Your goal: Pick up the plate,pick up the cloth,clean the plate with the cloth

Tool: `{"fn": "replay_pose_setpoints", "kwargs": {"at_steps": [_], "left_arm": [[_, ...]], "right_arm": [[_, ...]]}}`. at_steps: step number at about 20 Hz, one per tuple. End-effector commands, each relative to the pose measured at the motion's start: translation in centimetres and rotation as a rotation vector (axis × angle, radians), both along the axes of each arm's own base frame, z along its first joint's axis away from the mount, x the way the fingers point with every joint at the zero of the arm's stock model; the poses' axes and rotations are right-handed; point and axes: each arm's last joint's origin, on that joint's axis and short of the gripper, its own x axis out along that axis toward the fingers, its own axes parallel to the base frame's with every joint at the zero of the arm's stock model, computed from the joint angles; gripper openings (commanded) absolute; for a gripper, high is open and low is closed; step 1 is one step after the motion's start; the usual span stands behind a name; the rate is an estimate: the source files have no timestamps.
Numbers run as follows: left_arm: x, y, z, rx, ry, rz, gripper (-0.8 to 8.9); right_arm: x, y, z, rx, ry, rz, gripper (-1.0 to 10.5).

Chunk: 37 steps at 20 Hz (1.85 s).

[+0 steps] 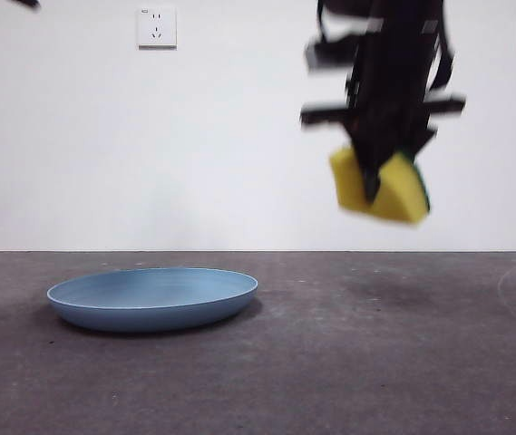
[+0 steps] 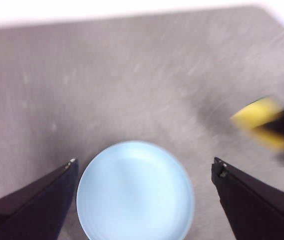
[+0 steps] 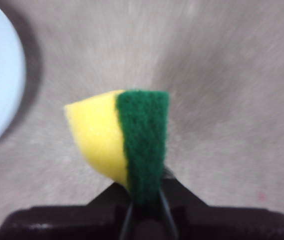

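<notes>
While the plate (image 1: 153,297) lies flat on the grey table (image 1: 375,362), left of centre and fairly near you, treat it as the bigger of your two concerns. It looks like thin, stiff plastic: light, smooth and probably slippery, with a shallow bowl and a raised rim. You have little to bite on except that rim, so plan to slide one jaw under the lip and one over it; a grip from straight above would likely skate off the glossy face. Because it sits so low to the table, expect it to scoot away if you nudge it sideways.

Your left gripper (image 2: 144,172) hangs above the plate with its jaws spread wide, one on either side of the disc and touching nothing. It is well placed to descend toward an edge.

Over on the right, high above the table and well apart from the plate, your right gripper (image 1: 377,172) has its jaws clenched on the cloth (image 1: 380,188), really a yellow foam sponge with a dark green scouring face. The sponge is soft and very light; it squashes visibly where the jaws pinch it, so it will flex when pressed. You hold it around its middle, leaving roughly equal parts on either side.
</notes>
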Motion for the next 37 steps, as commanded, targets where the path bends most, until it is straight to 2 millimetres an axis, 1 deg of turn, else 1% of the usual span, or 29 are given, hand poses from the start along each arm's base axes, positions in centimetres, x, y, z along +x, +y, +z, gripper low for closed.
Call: {"fn": "replay_pose_setpoints", "kwargs": {"at_steps": [1,3,5,7,8,9,10,11,12,13,14,18,20,22,25,26,27,28,29,30,31,33,35,37], "left_arm": [[-2.3,0.6,0.9,-0.011,-0.027,0.001,4.44],[-4.0,1.0,1.4,-0.008,-0.047,0.002,4.44],[-5.0,1.3,1.6,-0.010,-0.057,0.003,4.44],[-5.3,1.4,1.7,-0.004,-0.060,0.010,4.44],[-5.3,1.5,1.7,0.003,-0.058,0.021,4.42],[-5.3,1.5,1.6,0.010,-0.055,0.028,4.40],[-5.3,1.5,1.6,0.012,-0.054,0.026,4.40],[-5.3,1.5,1.6,0.012,-0.054,0.026,4.40],[-5.3,1.5,1.6,0.015,-0.055,0.025,4.40],[-5.2,1.5,1.6,0.018,-0.057,0.028,4.39],[-5.2,1.5,1.6,0.024,-0.059,0.030,4.40],[-5.2,1.5,1.6,0.035,-0.062,0.041,4.39],[-5.1,1.5,1.5,0.037,-0.058,0.040,4.39],[-4.8,1.4,1.4,0.041,-0.051,0.038,4.39],[-4.2,1.3,1.1,0.047,-0.031,0.036,4.39],[-4.0,1.2,1.0,0.047,-0.029,0.036,4.36],[-3.8,1.1,1.0,0.047,-0.032,0.036,4.35],[-3.7,1.1,1.1,0.046,-0.038,0.038,4.35],[-3.6,1.1,1.1,0.046,-0.046,0.041,4.10],[-3.6,1.1,1.1,0.063,-0.056,0.040,2.79],[-3.6,1.2,1.1,0.099,-0.071,0.038,-0.15],[-3.5,1.2,1.1,0.130,-0.083,0.044,-0.08],[-3.5,1.2,1.2,0.129,-0.095,0.044,-0.09],[-3.9,1.3,1.5,0.133,-0.141,0.039,-0.09]], "right_arm": [[1.4,0.6,-3.5,-0.030,0.063,-0.025,-0.2],[2.3,0.9,-6.1,-0.061,0.115,-0.031,-0.2],[2.7,1.1,-8.2,-0.086,0.161,-0.031,-0.2],[2.9,1.2,-9.4,-0.098,0.192,-0.031,-0.2],[2.9,1.2,-9.5,-0.099,0.196,-0.037,0.1],[2.8,1.3,-9.5,-0.098,0.195,-0.037,0.8],[2.8,1.4,-9.4,-0.095,0.191,-0.038,2.0],[2.7,1.5,-9.3,-0.092,0.189,-0.040,3.5],[2.7,1.4,-9.2,-0.088,0.187,-0.046,5.3],[2.7,1.4,-9.2,-0.085,0.186,-0.054,6.7],[2.7,1.5,-9.2,-0.085,0.186,-0.053,7.0],[2.6,1.5,-8.6,-0.077,0.174,-0.050,6.9],[2.4,1.4,-7.4,-0.060,0.146,-0.050,6.9],[2.0,1.2,-5.6,-0.031,0.105,-0.056,6.9],[0.9,0.5,-1.9,0.024,0.021,-0.053,6.9],[0.4,0.2,-0.6,0.041,-0.006,-0.053,6.7],[-0.4,-0.3,1.2,0.062,-0.041,-0.052,5.1],[-1.1,-0.7,2.5,0.080,-0.069,-0.051,3.2],[-2.0,-1.2,4.2,0.096,-0.105,-0.039,0.6],[-2.7,-1.7,5.5,0.111,-0.142,-0.028,-0.1],[-3.5,-2.2,6.9,0.132,-0.182,-0.021,-0.1],[-5.3,-3.2,9.4,0.179,-0.256,-0.008,-0.1],[-6.8,-3.9,11.3,0.278,-0.292,0.050,-0.1],[-8.2,-4.6,12.5,0.325,-0.357,0.065,-0.1]]}}
